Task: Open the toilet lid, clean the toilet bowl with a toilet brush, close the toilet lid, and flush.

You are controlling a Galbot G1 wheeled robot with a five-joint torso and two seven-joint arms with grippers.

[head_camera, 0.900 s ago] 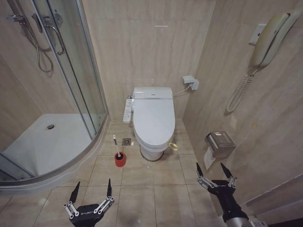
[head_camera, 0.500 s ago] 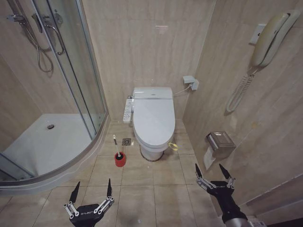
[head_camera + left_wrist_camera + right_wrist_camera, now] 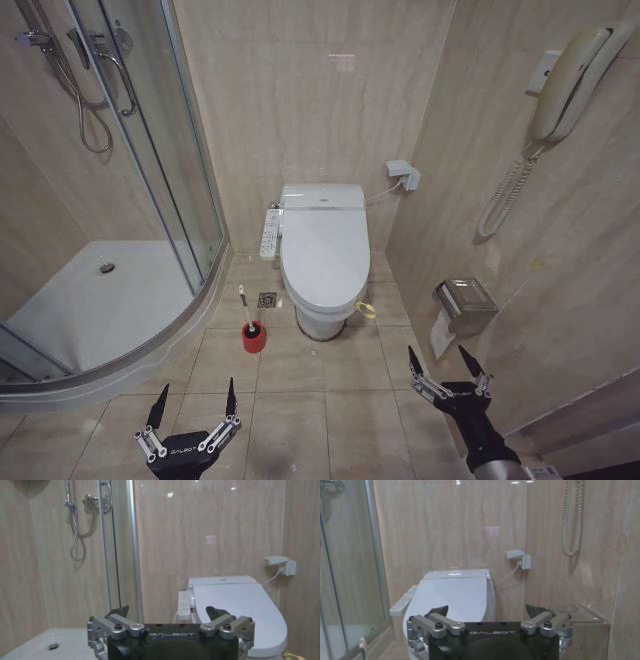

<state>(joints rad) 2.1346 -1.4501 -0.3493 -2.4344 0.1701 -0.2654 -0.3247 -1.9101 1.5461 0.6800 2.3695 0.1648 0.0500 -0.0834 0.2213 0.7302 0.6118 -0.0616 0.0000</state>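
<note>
The toilet lid (image 3: 325, 248) lies shut over the toilet bowl (image 3: 322, 320), which stands against the back wall. A yellow-green band (image 3: 366, 309) hangs at the lid's front right edge. The toilet brush (image 3: 244, 308) stands upright in its red holder (image 3: 254, 338) on the floor, just left of the bowl. My left gripper (image 3: 196, 390) hovers open and empty high over the tiles, well in front of the brush. My right gripper (image 3: 437, 352) is open and empty near the right wall, in front of the bowl. Both wrist views face the lid (image 3: 242, 602) (image 3: 454, 594) past open grippers (image 3: 167, 612) (image 3: 487, 610).
A curved glass shower enclosure (image 3: 160, 160) with a white tray (image 3: 90, 310) takes up the left side. A white remote panel (image 3: 270, 232) sits beside the seat. On the right wall hang a paper holder (image 3: 466, 304) and a phone (image 3: 565, 75). A floor drain (image 3: 267, 299) lies by the bowl.
My right gripper has shifted a little to the left and forward, toward the toilet. The left gripper, brush and lid have not moved.
</note>
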